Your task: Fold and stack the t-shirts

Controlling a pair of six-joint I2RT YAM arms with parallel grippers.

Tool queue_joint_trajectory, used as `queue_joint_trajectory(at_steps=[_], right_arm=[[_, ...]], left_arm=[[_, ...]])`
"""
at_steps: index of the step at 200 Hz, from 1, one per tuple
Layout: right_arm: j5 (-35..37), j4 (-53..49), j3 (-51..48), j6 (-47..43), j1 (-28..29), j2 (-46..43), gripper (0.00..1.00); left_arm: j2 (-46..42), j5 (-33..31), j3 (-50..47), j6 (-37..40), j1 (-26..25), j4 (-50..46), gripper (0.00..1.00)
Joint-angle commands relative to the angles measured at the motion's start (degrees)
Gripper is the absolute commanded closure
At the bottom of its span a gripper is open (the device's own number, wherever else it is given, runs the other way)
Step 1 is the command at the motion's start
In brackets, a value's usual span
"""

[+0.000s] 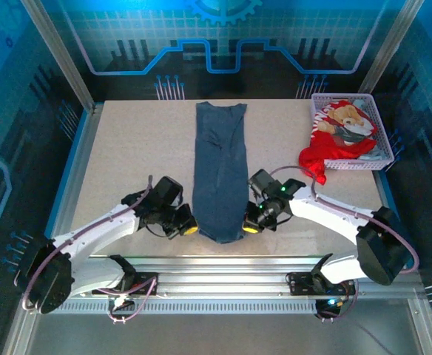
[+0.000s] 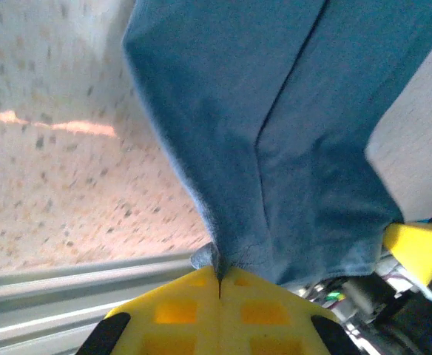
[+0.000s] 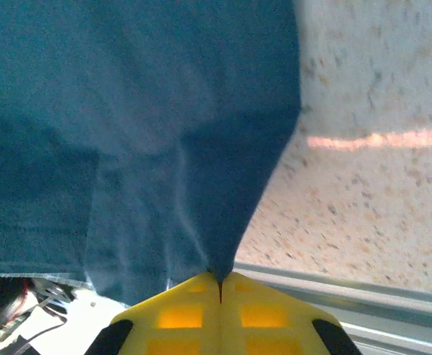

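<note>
Your left gripper is clamped tight on the near-left corner of the blue t-shirt. The shirt lies as a long narrow strip running 12 to 6 down the middle of the table. Your right gripper is pinching the near-right corner, so both sit at the 6 o'clock end, equally close. My guess is the fold goes toward 12. The red t-shirt is over at 2 o'clock, spilling out of the basket.

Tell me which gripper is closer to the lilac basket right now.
Right. The right gripper, pinching the blue t-shirt at its near right corner, sits diagonally in front of the basket; the left gripper pinches the near left corner, across the shirt, farther off.
</note>
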Motion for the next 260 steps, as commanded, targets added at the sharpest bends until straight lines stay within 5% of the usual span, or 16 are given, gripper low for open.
queue_joint_trajectory(at_steps=[1,81,165,177,188,198,209,260], right_arm=[[-1.4,-1.3,4.6,-2.1,-3.5,2.7,1.00],[-2.5,-1.7,28.3,-6.8,-15.5,23.7,1.00],[-1.6,-6.8,55.6,-9.8,-20.7,47.2,1.00],[-2.2,-5.9,57.9,-10.8,-21.1,49.2,0.72],[-1.6,-7.0,60.2,-12.0,-21.4,50.1,0.54],[-1.0,-7.9,61.3,-13.2,-21.6,49.6,0.46],[-0.1,-8.4,60.7,-13.8,-21.7,47.6,0.41],[-0.3,-0.9,35.7,-11.2,-19.3,29.8,0.42]], left_arm=[[3.2,0.6,3.8,-1.1,4.5,5.0,1.00],[26.2,3.3,26.2,5.7,15.5,8.5,1.00],[50.5,7.5,51.1,9.4,21.1,5.9,1.00],[52.3,7.2,53.8,10.6,21.2,3.4,0.94],[52.3,6.4,54.1,11.3,21.2,2.6,0.70],[51.2,5.6,53.5,11.8,21.2,2.2,0.50],[48.8,3.9,51.8,12.7,21.2,1.2,0.39],[30.8,3.3,26.4,7.4,20.8,5.8,0.44]])
